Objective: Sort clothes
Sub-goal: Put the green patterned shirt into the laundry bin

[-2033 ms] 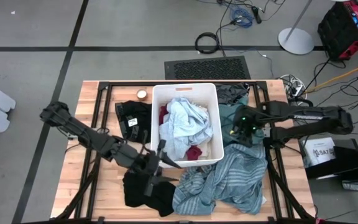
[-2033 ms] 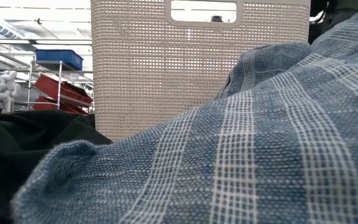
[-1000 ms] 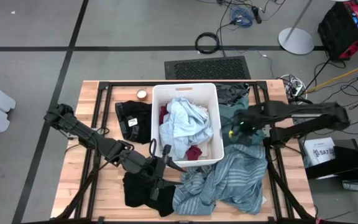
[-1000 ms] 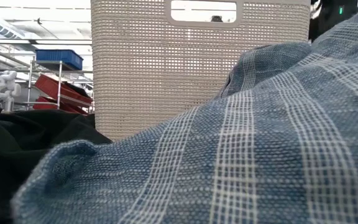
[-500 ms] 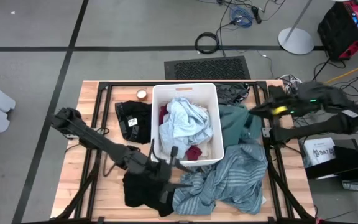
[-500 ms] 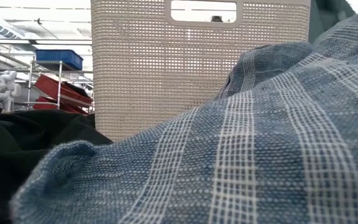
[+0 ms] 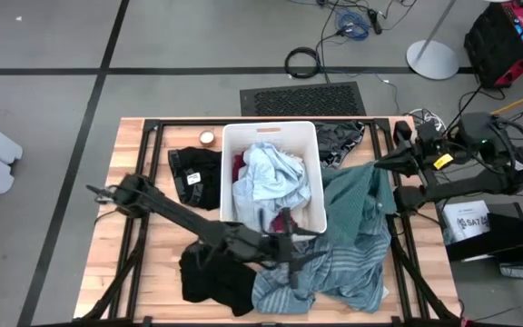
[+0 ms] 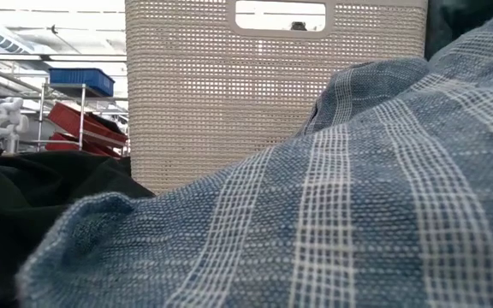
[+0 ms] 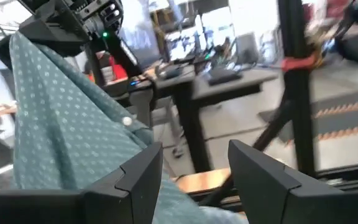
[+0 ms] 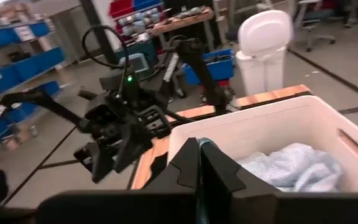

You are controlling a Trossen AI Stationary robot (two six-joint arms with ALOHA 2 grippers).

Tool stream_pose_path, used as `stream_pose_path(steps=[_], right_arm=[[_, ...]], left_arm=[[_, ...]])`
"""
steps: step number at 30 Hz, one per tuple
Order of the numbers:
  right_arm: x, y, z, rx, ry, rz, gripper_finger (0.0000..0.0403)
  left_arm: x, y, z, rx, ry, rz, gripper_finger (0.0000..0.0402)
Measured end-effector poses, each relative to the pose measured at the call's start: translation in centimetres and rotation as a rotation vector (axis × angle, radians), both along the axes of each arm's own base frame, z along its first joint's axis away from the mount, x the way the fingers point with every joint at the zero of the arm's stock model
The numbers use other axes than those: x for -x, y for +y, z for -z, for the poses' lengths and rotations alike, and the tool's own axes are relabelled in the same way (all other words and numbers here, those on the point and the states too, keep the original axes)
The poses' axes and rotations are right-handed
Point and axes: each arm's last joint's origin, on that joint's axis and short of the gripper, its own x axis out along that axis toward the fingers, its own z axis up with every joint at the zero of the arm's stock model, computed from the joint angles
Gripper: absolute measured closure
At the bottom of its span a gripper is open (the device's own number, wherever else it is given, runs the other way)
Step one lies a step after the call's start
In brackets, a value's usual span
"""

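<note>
Clothes (image 7: 334,263) stay heaped on the worktop (image 7: 152,245) beside the bin (image 7: 234,145). My right fingers (image 7: 377,166), pinched shut on the teal dotted shirt (image 7: 357,195), have pulled it up and outward. My left fingers (image 7: 291,247), half open and empty, have swung over the striped garment (image 7: 343,272).

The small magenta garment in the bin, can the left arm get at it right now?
Probably yes. The left tool is open, empty, hovering near the bin's front wall, and the magenta garment lies uncovered on top just inside, so nothing blocks it.
</note>
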Motion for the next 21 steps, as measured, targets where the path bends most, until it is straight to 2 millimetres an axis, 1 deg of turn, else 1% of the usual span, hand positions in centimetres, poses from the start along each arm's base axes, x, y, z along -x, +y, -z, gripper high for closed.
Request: stream_pose_path(steps=[3, 5, 8, 12, 16, 21], right_arm=[[-0.4, 0.2, -0.3, -0.001, -0.030, -0.050, 0.0403], [-0.6, 0.2, -0.5, -0.002, -0.047, -0.059, 0.0403], [-0.7, 0.2, -0.6, 0.003, -0.051, -0.060, 0.0403], [-0.8, 0.2, -0.5, 0.009, -0.047, -0.062, 0.0403], [-1.0, 0.2, -0.5, 0.009, -0.040, -0.061, 0.0403], [-1.9, 0.2, -0.3, 0.009, -0.014, -0.061, 0.0403]], left_arm=[[-1.7, -0.5, -0.7, -0.051, 0.064, -0.045, 0.0207], [-2.8, -1.0, -0.8, -0.067, 0.111, -0.091, 0.0207], [-4.3, -1.1, -0.9, -0.046, 0.140, -0.141, 0.0207], [-5.6, -0.1, -1.1, 0.028, 0.124, -0.209, 0.0207], [-6.4, 1.4, -0.2, 0.064, 0.135, -0.307, 0.0207], [-6.9, 3.0, -0.1, 0.107, 0.134, -0.347, 0.0207]])
